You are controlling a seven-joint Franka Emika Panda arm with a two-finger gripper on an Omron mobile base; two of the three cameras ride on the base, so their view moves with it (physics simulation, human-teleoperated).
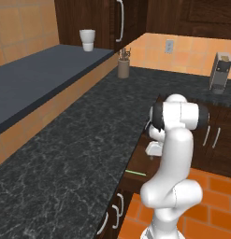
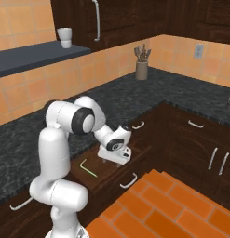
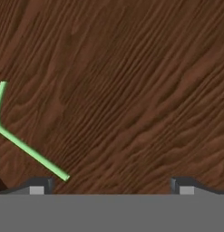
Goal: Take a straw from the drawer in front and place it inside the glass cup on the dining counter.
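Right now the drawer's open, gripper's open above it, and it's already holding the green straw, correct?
Not holding it. In the hand view the straw lies flat on the drawer floor, off to one side of the open gripper, whose fingers stand apart with nothing between them. Rest is right.

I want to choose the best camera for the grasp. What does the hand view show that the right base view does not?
Hand view: the two wide-apart fingertips just above the wood floor, and the straw's end near one of them. Right base view: the open drawer's silver handle, the white arm, the black counter. Both: the bent green straw lying free in the drawer, not gripped.
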